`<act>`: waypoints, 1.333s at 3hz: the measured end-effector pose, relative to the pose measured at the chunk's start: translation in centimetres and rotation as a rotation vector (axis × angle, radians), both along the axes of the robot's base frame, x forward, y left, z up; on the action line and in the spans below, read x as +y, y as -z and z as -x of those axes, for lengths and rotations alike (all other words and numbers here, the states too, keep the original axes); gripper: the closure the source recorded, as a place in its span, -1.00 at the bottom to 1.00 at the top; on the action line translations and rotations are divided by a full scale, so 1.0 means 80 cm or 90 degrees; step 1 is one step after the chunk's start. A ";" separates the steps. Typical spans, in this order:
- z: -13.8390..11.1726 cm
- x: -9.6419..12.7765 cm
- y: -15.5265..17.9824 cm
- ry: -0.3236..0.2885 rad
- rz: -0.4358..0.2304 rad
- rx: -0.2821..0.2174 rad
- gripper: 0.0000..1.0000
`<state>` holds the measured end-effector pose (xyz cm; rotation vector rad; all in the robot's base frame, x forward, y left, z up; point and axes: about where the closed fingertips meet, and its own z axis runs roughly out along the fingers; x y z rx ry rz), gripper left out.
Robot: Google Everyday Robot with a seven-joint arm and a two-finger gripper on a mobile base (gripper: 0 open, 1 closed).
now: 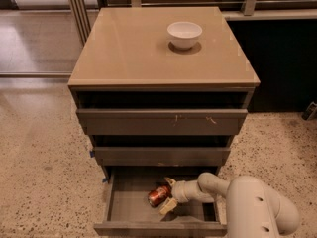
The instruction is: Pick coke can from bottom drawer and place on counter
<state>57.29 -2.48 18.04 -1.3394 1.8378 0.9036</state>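
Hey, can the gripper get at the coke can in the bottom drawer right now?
Probably yes. The bottom drawer is pulled open, and the gripper is inside it, jaws open on either side of the coke can. Nothing seems to block it.

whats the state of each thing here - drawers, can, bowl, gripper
bottom drawer, pulled open
coke can, on its side in the drawer
gripper, in the bottom drawer, open around the can
white bowl, upright on the counter
scratched-front drawer, not pulled out
middle drawer, not pulled out

Bowl (184, 34) on counter (133, 48), pincer (167, 194) in bottom drawer (129, 208)
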 end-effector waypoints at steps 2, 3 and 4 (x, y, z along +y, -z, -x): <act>-0.018 0.015 0.033 -0.013 0.016 -0.005 -1.00; -0.018 0.020 0.050 -0.014 0.024 0.007 -1.00; -0.018 0.020 0.051 -0.014 0.025 0.007 -0.64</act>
